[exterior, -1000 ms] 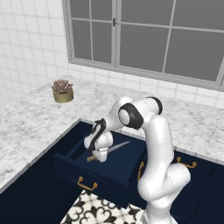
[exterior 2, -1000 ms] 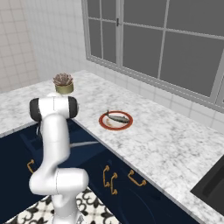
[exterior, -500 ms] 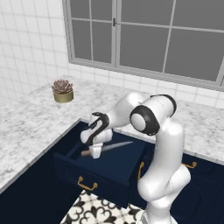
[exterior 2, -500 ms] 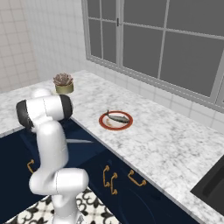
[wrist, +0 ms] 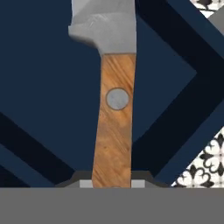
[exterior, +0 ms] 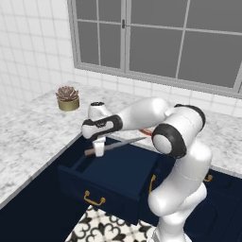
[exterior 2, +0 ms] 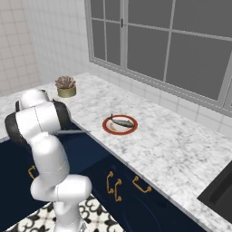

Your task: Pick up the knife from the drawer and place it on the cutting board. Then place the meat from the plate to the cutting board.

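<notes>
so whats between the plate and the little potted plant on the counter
Bare marble counter in the right base view: nothing stands between the plate with the meat and the potted plant.

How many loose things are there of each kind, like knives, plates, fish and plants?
Knife, held in the tool: 1
Plate: 1
Fish-shaped meat on the plate: 1
Potted plant: 1
Total: 4
</notes>
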